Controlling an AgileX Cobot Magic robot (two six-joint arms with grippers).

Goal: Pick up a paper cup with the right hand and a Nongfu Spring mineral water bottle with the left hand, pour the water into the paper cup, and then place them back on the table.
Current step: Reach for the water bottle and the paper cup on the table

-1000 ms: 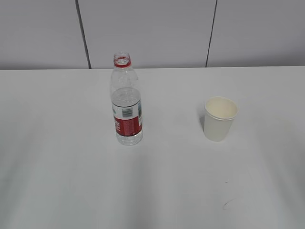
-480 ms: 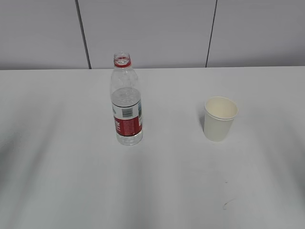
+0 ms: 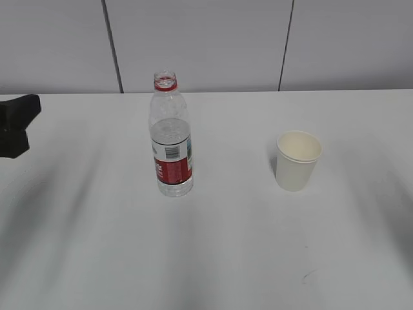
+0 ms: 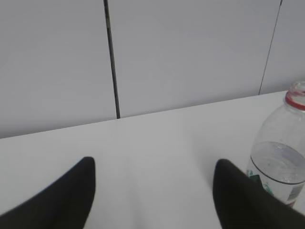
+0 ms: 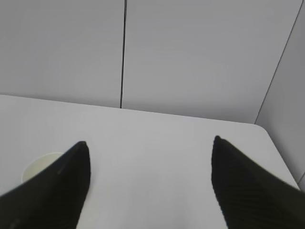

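Observation:
The Nongfu Spring mineral water bottle (image 3: 171, 139) stands upright and uncapped left of the middle of the table (image 3: 226, 245), about half full. The paper cup (image 3: 298, 160) stands upright to its right. My left gripper (image 3: 19, 126) shows at the far left edge, well away from the bottle. In the left wrist view it (image 4: 153, 162) is open and empty, with the bottle (image 4: 281, 157) beyond its right finger. My right gripper (image 5: 150, 141) is open and empty; the cup (image 5: 40, 164) peeks out behind its left finger. The right gripper is out of the exterior view.
A grey panelled wall (image 3: 206, 45) with dark vertical seams stands behind the table's far edge. A small dark scuff mark (image 3: 308, 276) lies on the table at the front right. The table's far right corner (image 5: 259, 128) shows in the right wrist view.
My left gripper has come into the exterior view at the left edge. Soft shadows have spread over the table's sides. The bottle and the cup have not moved.

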